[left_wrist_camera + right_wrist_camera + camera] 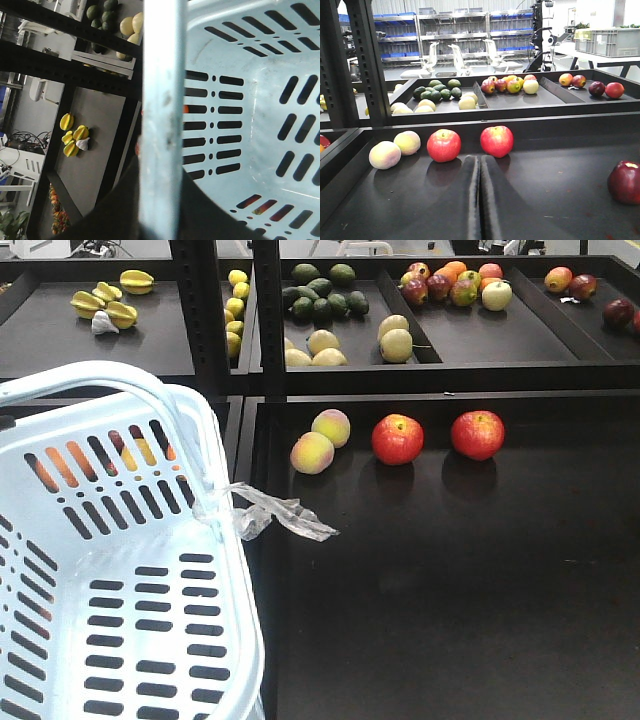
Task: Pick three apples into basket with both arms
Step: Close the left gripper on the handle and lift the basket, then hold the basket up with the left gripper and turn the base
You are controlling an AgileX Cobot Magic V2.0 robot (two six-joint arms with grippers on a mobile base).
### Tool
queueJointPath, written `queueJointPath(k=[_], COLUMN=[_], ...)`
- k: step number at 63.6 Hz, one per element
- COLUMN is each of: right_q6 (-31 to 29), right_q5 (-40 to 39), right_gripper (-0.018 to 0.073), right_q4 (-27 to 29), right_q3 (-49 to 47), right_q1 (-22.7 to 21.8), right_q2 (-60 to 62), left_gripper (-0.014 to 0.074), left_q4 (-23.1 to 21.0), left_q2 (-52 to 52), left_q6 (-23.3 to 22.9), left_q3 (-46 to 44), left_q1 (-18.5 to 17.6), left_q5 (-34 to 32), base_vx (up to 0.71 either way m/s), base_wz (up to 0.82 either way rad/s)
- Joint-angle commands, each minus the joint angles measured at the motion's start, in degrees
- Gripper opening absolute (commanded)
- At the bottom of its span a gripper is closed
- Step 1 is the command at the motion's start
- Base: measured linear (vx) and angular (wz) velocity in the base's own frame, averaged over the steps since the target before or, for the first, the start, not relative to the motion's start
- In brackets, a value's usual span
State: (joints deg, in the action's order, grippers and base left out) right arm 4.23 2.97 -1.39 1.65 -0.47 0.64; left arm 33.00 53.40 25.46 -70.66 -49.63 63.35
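The right claw (480, 159) is shut tight and empty. One apple (444, 145) sits just ahead on its left, another apple (496, 141) on its right. The basket handle (161, 100) crosses the left claw (125, 210); I cannot tell if it grips.

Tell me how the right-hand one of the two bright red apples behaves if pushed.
That apple is round and rests free on the flat tray, so it will probably roll. Its shiny skin may slip in a pinch.

the basket (110, 550) is cut off left and near, fruit (78, 462) behind its slots shows only as slivers, and a dark apple (626, 182) is clipped at right.
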Motion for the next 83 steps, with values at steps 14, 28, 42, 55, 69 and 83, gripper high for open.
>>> queueJointPath(k=[14, 28, 42, 55, 69, 83], right_q6=[-0.5, -0.5, -0.5, -0.5, -0.5, -0.5], right_q5=[-4.5, -4.5, -4.5, -4.5, -4.5, -4.6], right_gripper=[-0.0009, -0.0009, -0.0009, -0.0009, -0.0009, -0.0009], right_q4=[-0.1, -0.1, -0.1, -0.1, -0.1, -0.1], right_q3=[0.7, 0.7, 0.7, 0.7, 0.7, 0.7], right_q1=[0.0, 0.0, 0.0, 0.0, 0.0, 0.0], right_q2=[-0.3, -0.3, -0.3, -0.3, -0.3, -0.3], left_gripper=[-0.0007, -0.0007, -0.0007, -0.0007, -0.0007, -0.0007], left_q4=[1.9, 1.9, 1.9, 1.9, 1.9, 1.9], left_q2=[-0.9, -0.9, -0.9, -0.9, -0.9, -0.9], left_q6=[-0.7, -0.7, -0.7, -0.7, -0.7, -0.7], left_q3=[-1.9, -1.9, -1.9, -1.9, -1.9, -1.9], left_q1=[-0.2, -0.2, -0.2, -0.2, -0.2, -0.2], left_q5=[-3.9, -3.9, -3.9, -3.9, -3.9, -3.9], base_vx=[0.00, 0.00, 0.00, 0.00, 0.00, -0.02], base_wz=[0.00, 0.00, 0.00, 0.00, 0.02, 0.09])
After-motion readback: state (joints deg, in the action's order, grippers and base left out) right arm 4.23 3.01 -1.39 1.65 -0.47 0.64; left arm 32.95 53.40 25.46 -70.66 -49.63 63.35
